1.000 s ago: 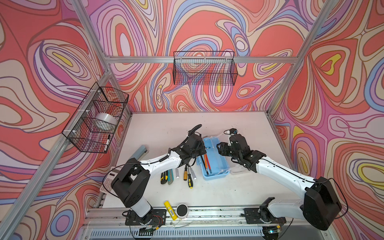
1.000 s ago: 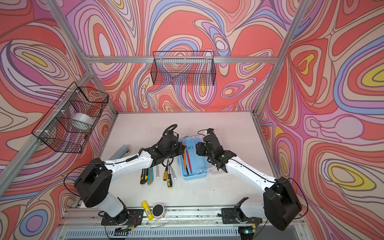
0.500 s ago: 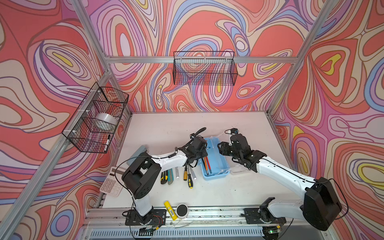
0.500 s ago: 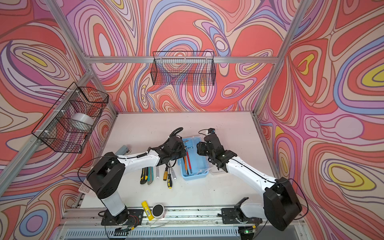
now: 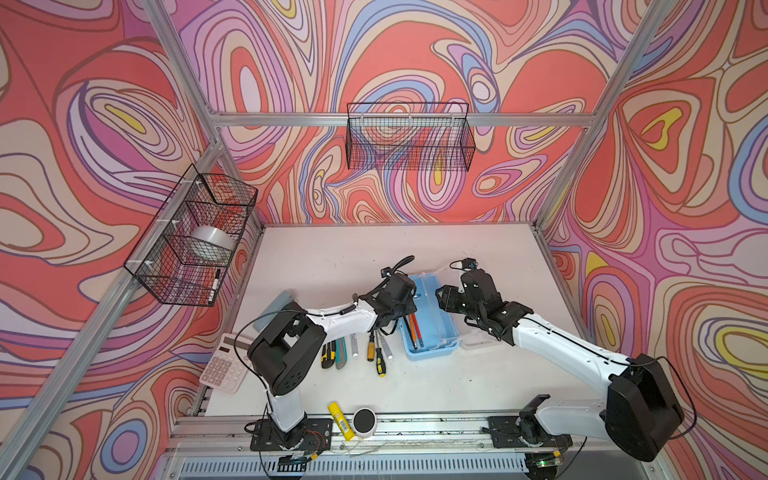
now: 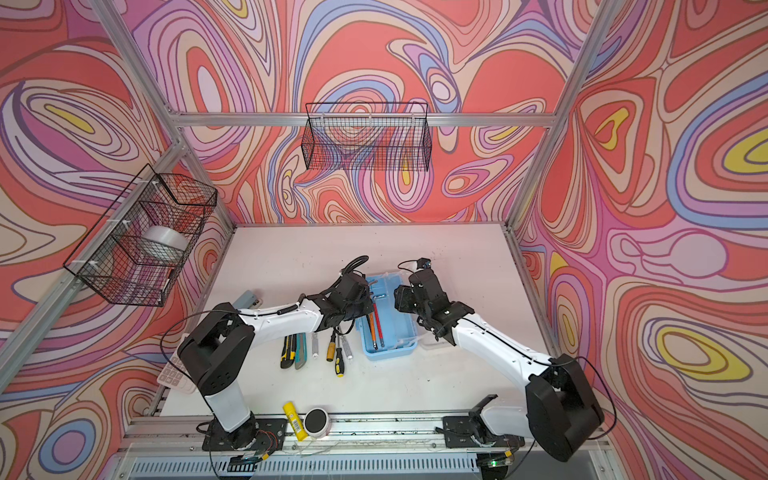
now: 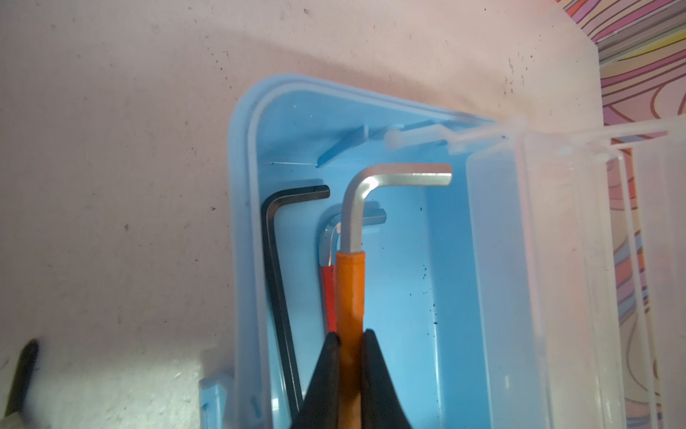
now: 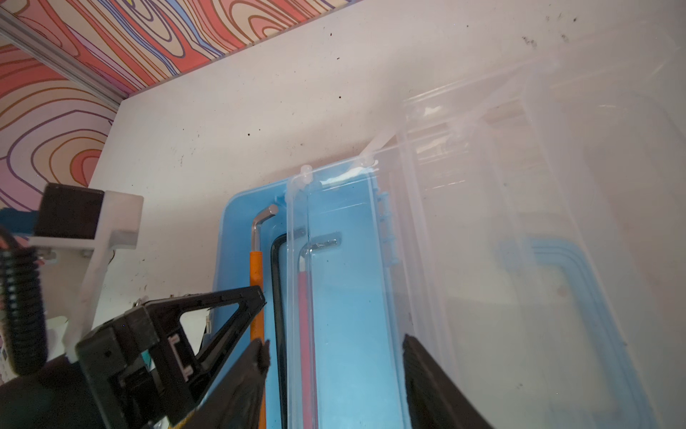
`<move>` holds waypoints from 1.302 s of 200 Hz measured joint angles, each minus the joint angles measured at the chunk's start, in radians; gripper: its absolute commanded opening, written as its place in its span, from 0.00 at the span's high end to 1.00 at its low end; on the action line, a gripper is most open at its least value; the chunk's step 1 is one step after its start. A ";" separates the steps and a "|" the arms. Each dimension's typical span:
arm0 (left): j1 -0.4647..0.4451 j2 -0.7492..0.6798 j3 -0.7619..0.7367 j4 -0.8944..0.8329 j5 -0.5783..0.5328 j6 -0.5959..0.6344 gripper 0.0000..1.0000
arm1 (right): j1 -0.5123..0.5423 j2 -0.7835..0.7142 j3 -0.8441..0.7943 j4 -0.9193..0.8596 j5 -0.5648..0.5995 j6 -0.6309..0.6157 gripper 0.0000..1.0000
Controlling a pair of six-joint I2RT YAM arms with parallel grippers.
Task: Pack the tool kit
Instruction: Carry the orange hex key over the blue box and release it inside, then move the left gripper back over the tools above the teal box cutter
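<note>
Gripping the orange key [image 7: 350, 289] by its sleeve, the left claw [image 7: 349, 356] is hanging inside the case [image 7: 245, 223]. Its two fingers are pinching narrow on the sleeve, and the key's bent silver end is sticking out ahead of the tips. I cannot tell whether the key is touching the blue floor. Just beside it a red key [image 7: 327, 293] is lying partly under the orange one, and a black key [image 7: 276, 278] is lying along the case's wall.

In both top views the case [image 5: 432, 353] is sitting at lower centre of the frame on the table [image 5: 374, 257]. The left claw [image 5: 407, 309] is dipping into its left side, and the right claw [image 5: 442, 297] is hovering at its right rim. The lid [image 5: 478, 343] is lying open on the table to the case's right.

Seen from the right wrist, the right claw [image 8: 334, 353] is standing about half spread. One finger [image 8: 260, 364] is sitting near the orange key, and the other is standing beyond a clear part [image 8: 334, 208] rising over the case. I cannot tell whether the claw is squeezing that part.

Left of the case, screwdrivers [image 5: 380, 366] and knives [image 5: 328, 355] are lying in a row on the table, apart from both claws.
</note>
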 measured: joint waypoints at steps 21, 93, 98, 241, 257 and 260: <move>0.000 0.000 0.001 0.000 0.000 0.000 0.88 | 0.000 0.000 -0.003 0.000 0.000 0.000 0.39; 0.000 0.000 0.009 -0.006 -0.008 0.001 0.82 | -0.004 0.000 -0.004 0.001 -0.004 0.000 0.36; 0.000 0.000 0.009 -0.006 -0.008 0.001 0.82 | -0.004 0.000 -0.004 0.002 -0.004 0.000 0.35; 0.000 -0.227 -0.052 -0.063 -0.141 0.241 0.73 | 0.008 -0.022 0.022 -0.023 -0.018 -0.046 0.39; 0.000 -0.294 -0.072 -0.111 -0.198 0.283 0.70 | 0.042 -0.039 0.047 -0.037 0.007 -0.058 0.39; 0.000 -0.308 -0.077 -0.127 -0.212 0.292 0.69 | 0.053 -0.040 0.055 -0.039 0.018 -0.061 0.39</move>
